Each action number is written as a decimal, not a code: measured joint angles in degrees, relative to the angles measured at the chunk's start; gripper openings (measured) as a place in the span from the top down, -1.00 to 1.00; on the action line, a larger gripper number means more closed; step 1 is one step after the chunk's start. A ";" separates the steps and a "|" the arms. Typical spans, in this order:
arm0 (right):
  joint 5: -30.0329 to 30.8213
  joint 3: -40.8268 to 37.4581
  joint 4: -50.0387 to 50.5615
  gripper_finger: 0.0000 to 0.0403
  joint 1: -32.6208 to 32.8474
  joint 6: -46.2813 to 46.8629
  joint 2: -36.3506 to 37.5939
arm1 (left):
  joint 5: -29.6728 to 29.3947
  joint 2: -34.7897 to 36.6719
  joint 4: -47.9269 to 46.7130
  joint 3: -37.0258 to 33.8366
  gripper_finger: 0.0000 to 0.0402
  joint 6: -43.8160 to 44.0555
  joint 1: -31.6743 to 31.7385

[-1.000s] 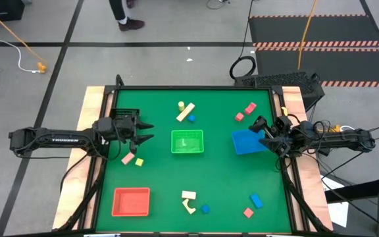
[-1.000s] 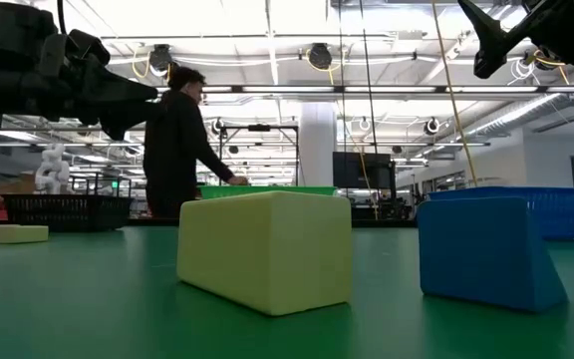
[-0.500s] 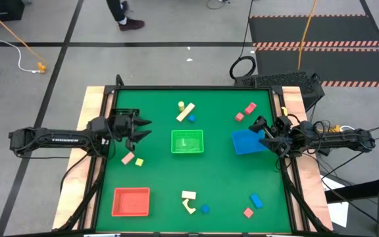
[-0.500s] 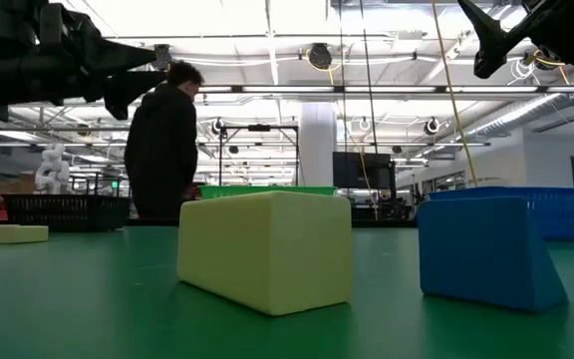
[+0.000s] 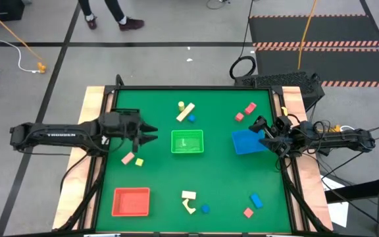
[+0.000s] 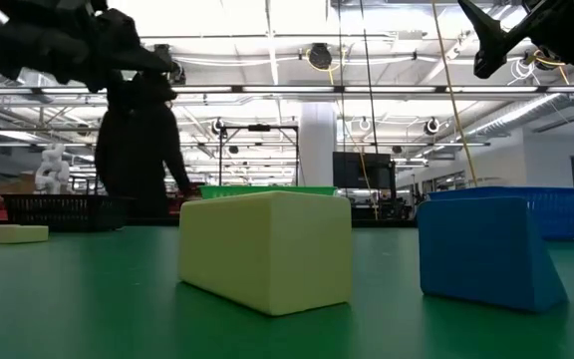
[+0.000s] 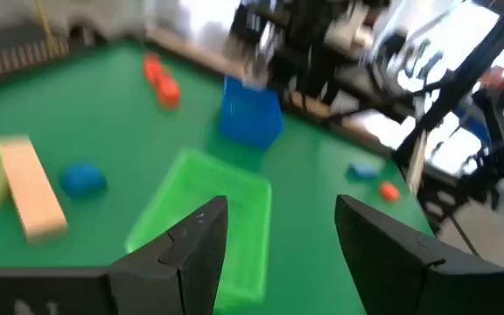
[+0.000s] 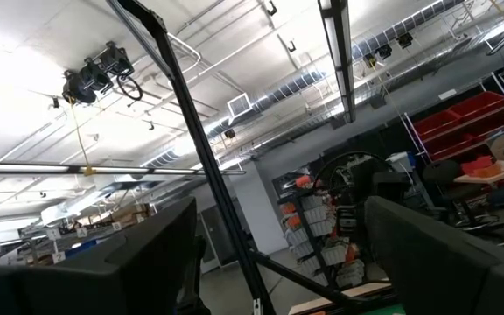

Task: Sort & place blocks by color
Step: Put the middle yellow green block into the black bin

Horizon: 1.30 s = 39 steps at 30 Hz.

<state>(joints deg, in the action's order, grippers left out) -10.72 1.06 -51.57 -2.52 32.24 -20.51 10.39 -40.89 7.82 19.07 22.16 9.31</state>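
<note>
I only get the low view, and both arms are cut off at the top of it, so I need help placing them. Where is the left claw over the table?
Observer: The left claw hangs over the green mat, just left of the green tray and pointing toward it.
Operator: Is it carrying a block?
Observer: No. In the left wrist view its fingers stand apart with nothing between them.
Operator: And the right claw?
Observer: The right claw is at the right edge of the blue tray, open and empty.
</note>
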 joint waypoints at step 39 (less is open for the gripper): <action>0.13 0.02 0.00 -0.61 0.00 -0.03 0.00 | -13.54 -32.23 -49.34 19.83 -0.06 28.10 -19.36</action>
<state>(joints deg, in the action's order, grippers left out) -10.59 1.08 -51.57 -2.52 32.21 -20.51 -3.15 -73.12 -41.51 38.90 50.26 -10.05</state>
